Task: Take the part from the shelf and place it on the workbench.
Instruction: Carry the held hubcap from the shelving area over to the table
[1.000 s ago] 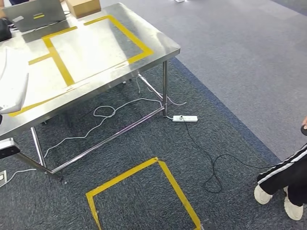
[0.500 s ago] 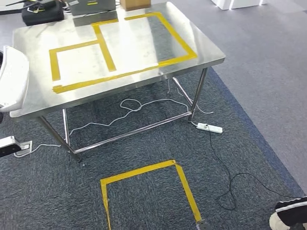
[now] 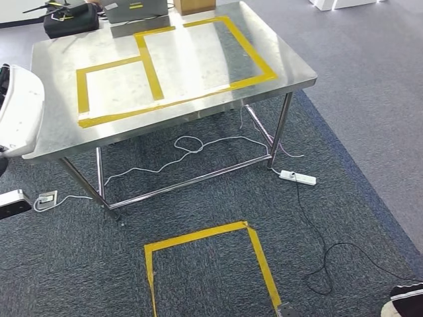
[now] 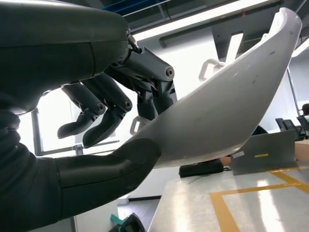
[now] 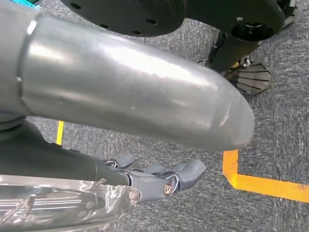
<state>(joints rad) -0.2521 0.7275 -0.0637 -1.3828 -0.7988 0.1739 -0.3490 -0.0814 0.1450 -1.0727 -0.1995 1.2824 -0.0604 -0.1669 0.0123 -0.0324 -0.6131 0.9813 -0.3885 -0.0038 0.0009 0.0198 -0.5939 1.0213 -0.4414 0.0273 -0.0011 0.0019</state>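
Closest in, there's a yellow tape square (image 3: 209, 261) stuck on the dark grey carpet (image 3: 75, 271), open toward the near side, and a person's white shoe (image 3: 401, 305) pokes in at the bottom right corner of the head view. Down by that carpet the right hand (image 5: 160, 179) hangs low, fingers (image 5: 189, 171) stretched out loosely with nothing in them, another strip of yellow tape on the floor just past it. On the left, the left hand (image 4: 109, 125) has hold of the part (image 4: 226, 111), a curved white plastic shell: the thumb sits under its lower edge and the dark fingers (image 4: 109, 104) curl over the inner side, so it's gripped, not just resting. In the head view the same white part (image 3: 20, 109) hangs at the left edge of the picture, right beside the bench's left end and up off the surface, not set down. Then the steel bench (image 3: 299, 69) itself, with yellow tape boxes (image 3: 149, 66) marked on top, a small one toward the left end and a bigger one toward the right. Under it a white cable (image 3: 190, 145) loops over the carpet and a white power strip (image 3: 297, 177) lies near the right front leg. At the far edge of the bench sit a black bag (image 3: 70, 18), a grey laptop (image 3: 135, 9) and a cardboard box (image 3: 194, 5).
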